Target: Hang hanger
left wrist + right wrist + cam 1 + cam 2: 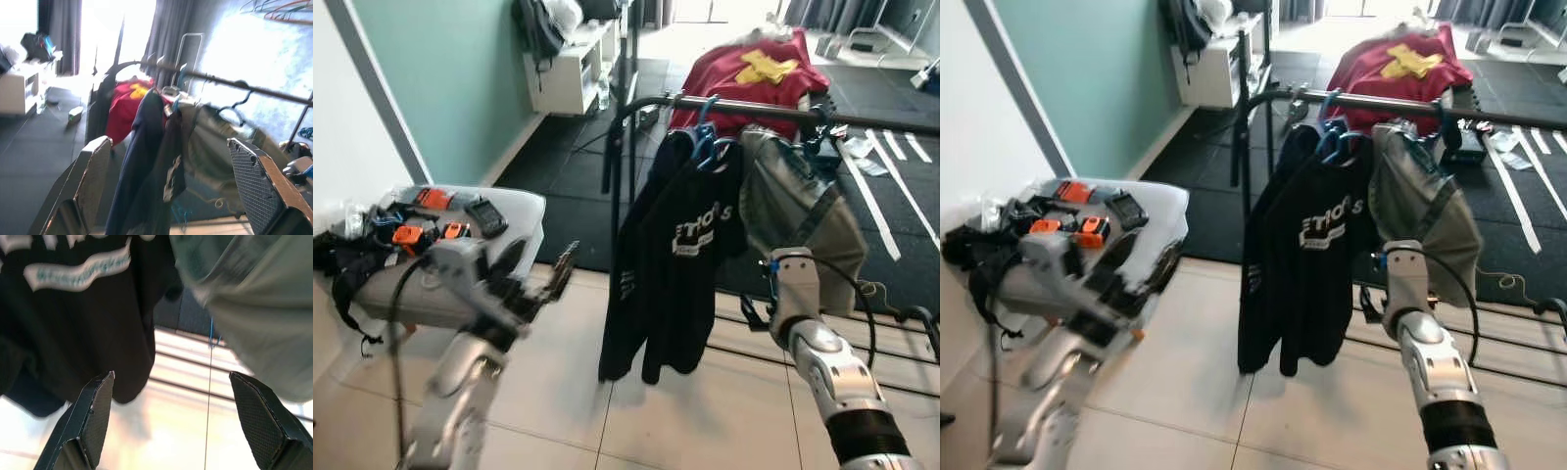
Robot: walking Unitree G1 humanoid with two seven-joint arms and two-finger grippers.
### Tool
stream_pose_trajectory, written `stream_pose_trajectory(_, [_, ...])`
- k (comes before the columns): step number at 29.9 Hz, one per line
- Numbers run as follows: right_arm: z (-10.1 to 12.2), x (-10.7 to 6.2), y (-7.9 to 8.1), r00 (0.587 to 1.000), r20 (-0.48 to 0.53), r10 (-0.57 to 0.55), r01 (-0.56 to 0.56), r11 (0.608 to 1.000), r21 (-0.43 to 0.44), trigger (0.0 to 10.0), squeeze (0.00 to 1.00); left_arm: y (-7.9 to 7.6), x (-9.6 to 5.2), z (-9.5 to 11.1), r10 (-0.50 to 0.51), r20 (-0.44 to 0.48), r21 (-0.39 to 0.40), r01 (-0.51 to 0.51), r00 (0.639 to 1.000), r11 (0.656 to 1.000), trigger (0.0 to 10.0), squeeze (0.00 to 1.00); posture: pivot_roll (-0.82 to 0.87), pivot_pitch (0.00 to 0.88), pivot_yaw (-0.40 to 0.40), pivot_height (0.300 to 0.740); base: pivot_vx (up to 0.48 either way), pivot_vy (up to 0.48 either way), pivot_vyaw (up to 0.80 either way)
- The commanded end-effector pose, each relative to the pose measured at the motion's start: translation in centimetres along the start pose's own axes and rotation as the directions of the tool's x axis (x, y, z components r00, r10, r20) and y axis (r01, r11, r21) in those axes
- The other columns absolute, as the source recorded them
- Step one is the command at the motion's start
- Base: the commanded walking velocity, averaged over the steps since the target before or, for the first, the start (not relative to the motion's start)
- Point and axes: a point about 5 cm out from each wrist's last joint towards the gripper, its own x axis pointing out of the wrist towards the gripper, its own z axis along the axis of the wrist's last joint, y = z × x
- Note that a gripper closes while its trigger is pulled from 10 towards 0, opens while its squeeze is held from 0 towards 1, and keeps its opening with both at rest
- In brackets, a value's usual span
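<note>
One dark clothes rail [744,106] crosses the scene, carrying three hung garments side by side: a navy one, a black one with white lettering and a grey-green garment [798,211]. Blue hanger hooks [705,137] grip the rail above the black shirt; their exact number cannot be told, though at least two hooks show. One dark hook [239,100] holds the grey-green garment. One red garment [754,69] with a yellow patch lies behind the rail.

The left gripper [543,279] is raised at mid height, its forearm bent forward and pointing toward the rack, well apart from the garments; its two fingers [93,183] stand spread with nothing between them. The right gripper [171,426] is hidden in the head views behind the upright wrist [793,284], just below the grey-green garment; its fingers are likewise splayed and empty, beneath the hems.

One grey padded bench with several orange-and-black items stands at the robot's left.
</note>
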Motion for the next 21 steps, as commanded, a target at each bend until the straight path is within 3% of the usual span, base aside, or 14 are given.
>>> stream_pose_trajectory(1, [-0.4, 0.1, 0.6, 1.0, -0.007, 0.018, -0.018, 1.0, -0.005, 10.0, 0.0, 0.6, 0.5, 0.1, 0.014, 0.0, 0.0, -0.014, 1.0, 1.0, 10.0, 0.0, -0.1, 0.043, -0.004, 0.74, 0.0, -0.431, 0.0])
stream_pose_trajectory(4, [-0.4, 0.1, 0.7, 1.0, -0.005, 0.023, -0.023, 1.0, -0.012, 10.0, 0.0, 1.0, 2.5, 0.6, -0.015, 0.024, 0.024, 0.014, 1.0, 1.0, 10.0, 0.0, -0.1, 0.041, -0.004, 0.74, 0.17, -0.404, 0.0])
stream_pose_trajectory(8, [-0.4, 0.2, 0.7, 1.0, -0.002, 0.023, -0.023, 1.0, -0.016, 10.0, 0.0, 1.2, 3.2, 1.0, -0.046, 0.023, 0.039, 0.045, 0.999, 0.998, 10.0, 0.0, -0.1, 0.041, -0.003, 0.74, 0.251, -0.359, 0.0])
stream_pose_trajectory(12, [-0.3, 0.3, 0.7, 1.0, 0.002, 0.024, -0.024, 0.999, -0.028, 10.0, 0.0, 1.3, 4.3, 0.8, -0.128, -0.051, 0.124, 0.134, 0.99, 0.983, 10.0, 0.0, -0.11, 0.037, 0.002, 0.74, 0.0, -0.302, 0.0])
stream_pose_trajectory(15, [-0.2, 0.3, 0.7, 1.0, 0.003, 0.026, -0.026, 0.999, -0.031, 10.0, 0.0, 1.4, 4.4, 0.6, -0.138, -0.068, 0.137, 0.146, 0.988, 0.98, 10.0, 0.0, -0.11, 0.036, 0.002, 0.74, 0.0, -0.298, 0.0])
stream_pose_trajectory(21, [-0.1, 0.4, 1.3, 0.999, 0.013, 0.044, -0.043, 0.999, -0.033, 10.0, 0.0, 4.4, 5.9, -1.5, -0.032, -0.198, 0.291, 0.09, 0.98, 0.952, 10.0, 0.0, -0.12, 0.029, 0.009, 0.74, 0.0, -0.14, 0.0])
